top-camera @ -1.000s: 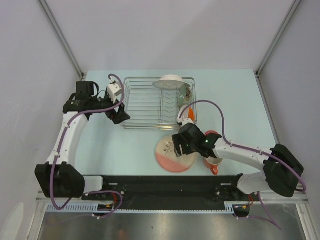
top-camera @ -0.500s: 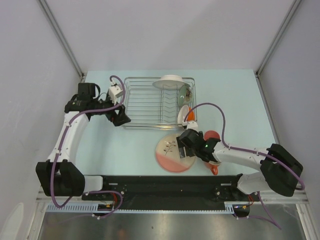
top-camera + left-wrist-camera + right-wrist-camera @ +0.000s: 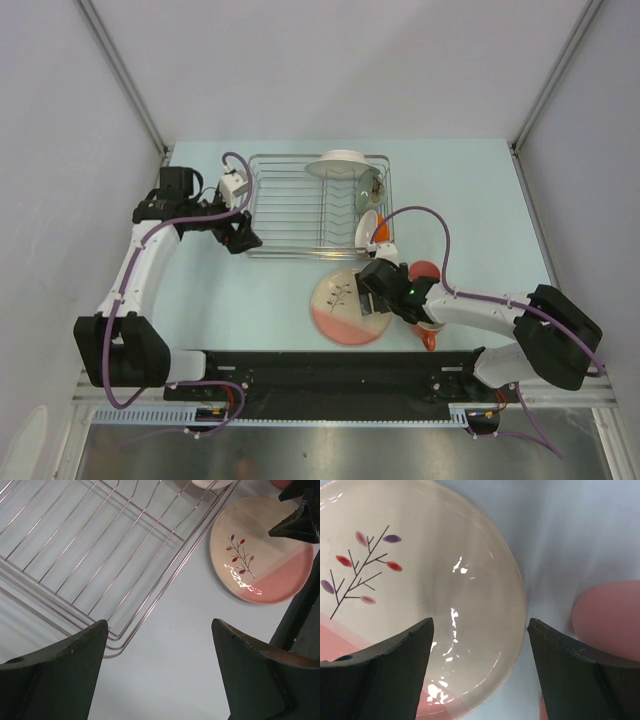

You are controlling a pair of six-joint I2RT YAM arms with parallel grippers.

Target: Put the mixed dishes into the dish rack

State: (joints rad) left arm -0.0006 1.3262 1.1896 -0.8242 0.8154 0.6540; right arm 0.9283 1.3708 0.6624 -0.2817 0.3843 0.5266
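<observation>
- Right gripper (image 3: 480, 627): jaws apart, positioned over the rim of the plate (image 3: 395, 580); contact not determinable.
- Left gripper (image 3: 159, 627): jaws apart, empty, above a corner of the dish rack (image 3: 295, 205).

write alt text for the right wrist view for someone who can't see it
The right gripper, jaws open, hovers over the right-hand rim of a cream plate with a black sprig and a salmon segment, lying flat on a pale blue table. What looks like a pink cup is blurred at the right edge.
</observation>
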